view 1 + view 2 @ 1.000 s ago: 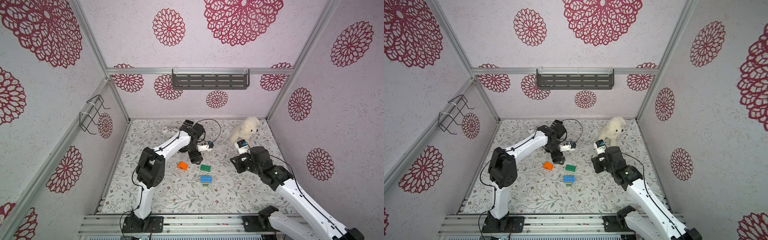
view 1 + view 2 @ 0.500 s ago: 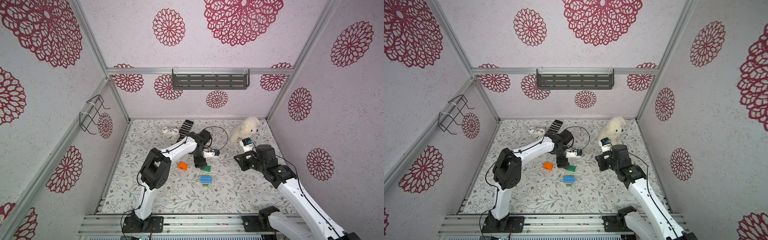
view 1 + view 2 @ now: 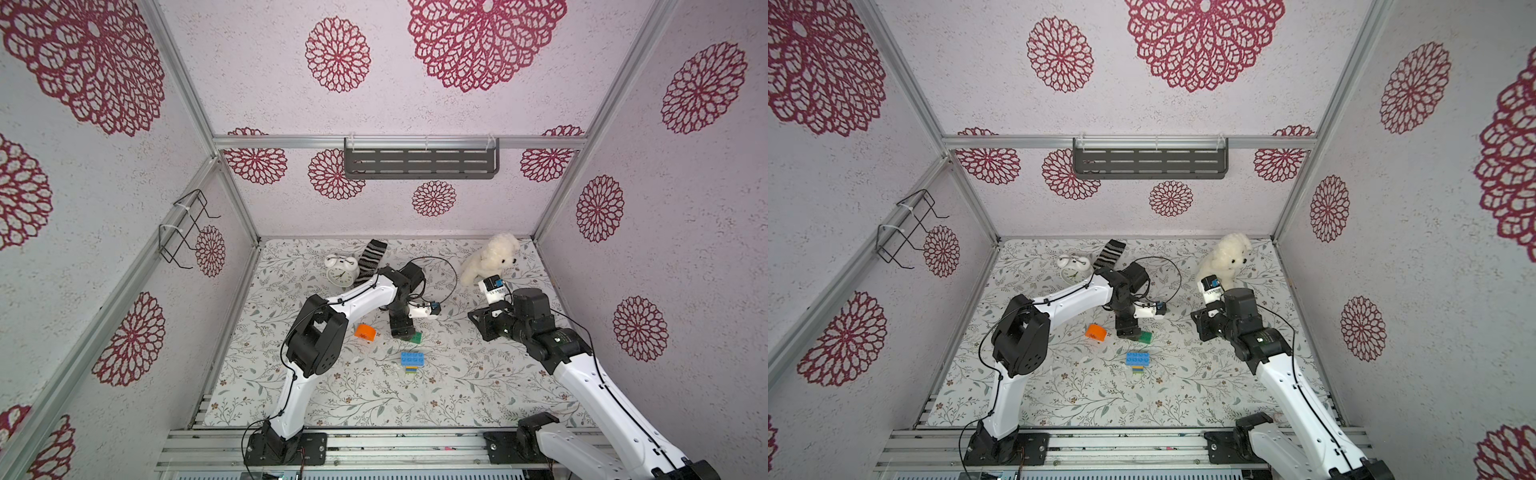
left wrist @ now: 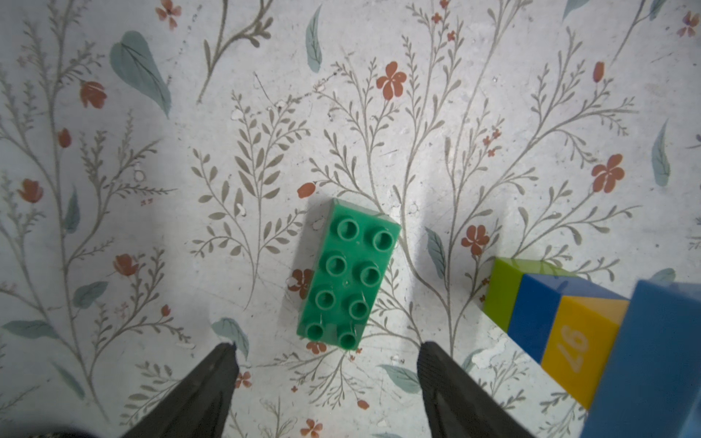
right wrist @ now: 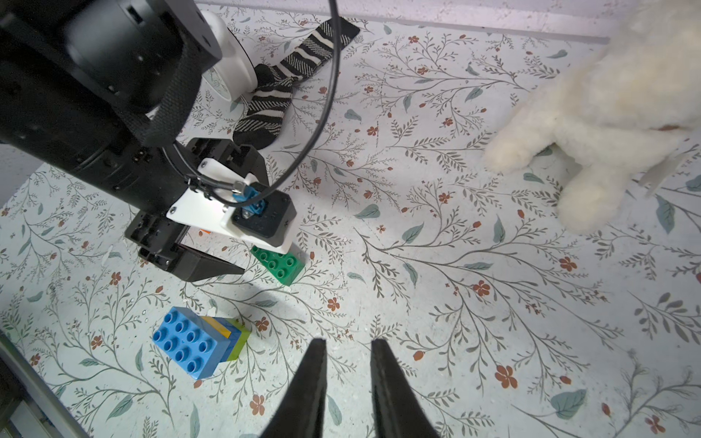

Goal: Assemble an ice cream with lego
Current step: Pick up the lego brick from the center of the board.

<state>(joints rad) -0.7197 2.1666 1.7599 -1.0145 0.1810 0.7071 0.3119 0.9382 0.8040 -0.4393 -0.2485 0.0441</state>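
- The floor is a floral mat inside a booth of white walls with red flower patterns. A dark shelf hangs on the back wall.
- Along the upper edge of the mat, in both top views, there are an alarm clock, a striped sock and a white plush dog.
- The unfinished ice cream stands a little below the centre of the mat. It is a light-blue brick with its studs up, on a narrow stem of yellow, blue and lime.
- The green brick lies flat with its studs up, just above this stack in both top views and apart from it.
- The orange brick lies near the green brick, to its left, not touching it.
- The left gripper points down over the green brick. Its fingers are spread wide, with one tip on each side of the brick's end, and they do not touch the brick.
- The right gripper hovers over the right part of the mat, near the dog. Its fingers are almost together with a narrow gap, and nothing is between them.
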